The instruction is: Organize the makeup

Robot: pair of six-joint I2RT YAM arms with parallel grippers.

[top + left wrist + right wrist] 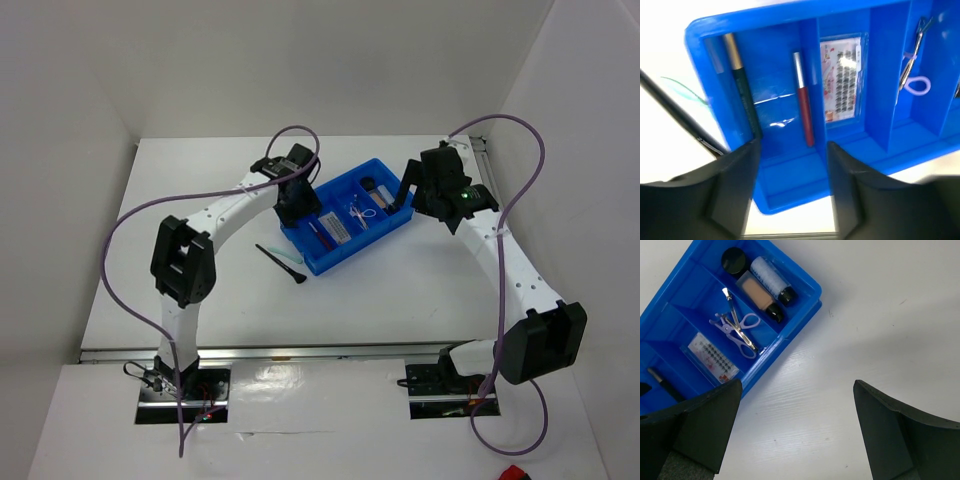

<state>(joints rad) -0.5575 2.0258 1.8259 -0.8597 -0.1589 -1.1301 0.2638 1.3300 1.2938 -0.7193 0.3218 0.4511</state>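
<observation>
A blue divided tray [782,347] sits slantwise at the middle of the white table [400,290], most of the makeup already lying in its compartments. At one end a black round jar [733,261], a clear bottle [769,276] with a black cap and a beige tube [757,294] lie close together. Next to them are metal tweezers [735,310] crossed over a lilac-handled curler [742,337], then a white card [842,80] in its own slot. At the other end a gold-capped dark pencil [742,85] and a red stick [804,107] with a silver cap lie side by side, apart from each other. One black brush [280,262] lies outside on the table, just beside the tray's left end, with nothing on top of it. The left arm [215,225] bends up at the elbow and reaches forward, holding the left gripper [792,147] above the tray's left end; its jaws are parted over the pencil-and-stick compartment, empty and touching nothing. The right arm [505,260] stretches forward along the table's right side, wrist turned in toward the tray's right end. The right gripper [797,385] is spread wide above bare table beside the tray, holding nothing.
</observation>
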